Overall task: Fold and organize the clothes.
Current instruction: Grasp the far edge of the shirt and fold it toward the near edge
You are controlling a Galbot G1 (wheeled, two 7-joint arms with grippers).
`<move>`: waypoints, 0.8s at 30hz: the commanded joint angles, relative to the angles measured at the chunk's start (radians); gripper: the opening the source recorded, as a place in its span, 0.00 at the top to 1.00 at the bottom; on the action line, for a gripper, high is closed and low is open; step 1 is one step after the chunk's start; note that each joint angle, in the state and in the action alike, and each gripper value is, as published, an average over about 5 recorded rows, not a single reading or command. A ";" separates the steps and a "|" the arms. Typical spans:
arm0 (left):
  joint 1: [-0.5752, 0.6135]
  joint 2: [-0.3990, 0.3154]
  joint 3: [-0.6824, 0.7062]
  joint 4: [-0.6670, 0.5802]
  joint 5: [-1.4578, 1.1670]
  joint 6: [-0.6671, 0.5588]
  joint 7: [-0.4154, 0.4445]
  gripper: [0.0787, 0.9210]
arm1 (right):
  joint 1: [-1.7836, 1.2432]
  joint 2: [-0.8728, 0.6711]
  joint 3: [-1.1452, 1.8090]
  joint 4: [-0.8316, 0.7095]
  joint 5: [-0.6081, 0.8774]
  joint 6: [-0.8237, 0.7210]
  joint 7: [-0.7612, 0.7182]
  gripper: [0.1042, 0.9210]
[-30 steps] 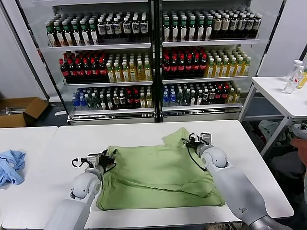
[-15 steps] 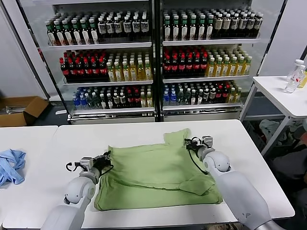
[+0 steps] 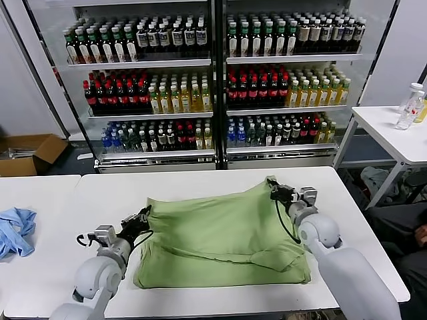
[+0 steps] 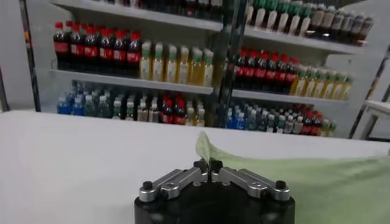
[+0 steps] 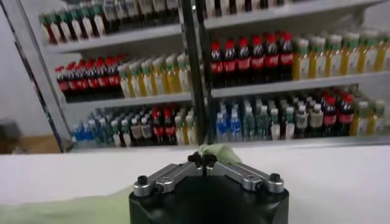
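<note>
Green shirt (image 3: 223,233) spread on white bench (image 3: 200,183), far edge lifted and pulled taut between both claws. Left claw (image 3: 142,217) pinched shut on far-left corner; right claw (image 3: 275,189) pinched shut on far-right corner. Lower layer looks already doubled near front edge, though folds hard to read. For clean fold: keep both claws level, equal tension, carry edge evenly toward front hem, avoid dragging bottom layer
</note>
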 commanded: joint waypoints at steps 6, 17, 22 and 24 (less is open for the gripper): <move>0.207 0.006 -0.019 -0.168 0.178 0.031 0.041 0.99 | -0.545 0.028 0.268 0.365 -0.172 0.022 0.010 1.00; 0.190 -0.014 0.012 -0.077 0.350 0.036 0.044 0.99 | -0.668 0.096 0.291 0.354 -0.267 -0.044 0.025 1.00; 0.220 -0.054 0.019 -0.106 0.390 0.023 0.015 0.99 | -0.669 0.102 0.273 0.385 -0.284 -0.062 0.018 0.89; 0.247 -0.080 0.013 -0.138 0.408 0.012 -0.013 0.97 | -0.681 0.102 0.279 0.404 -0.291 -0.055 0.016 0.83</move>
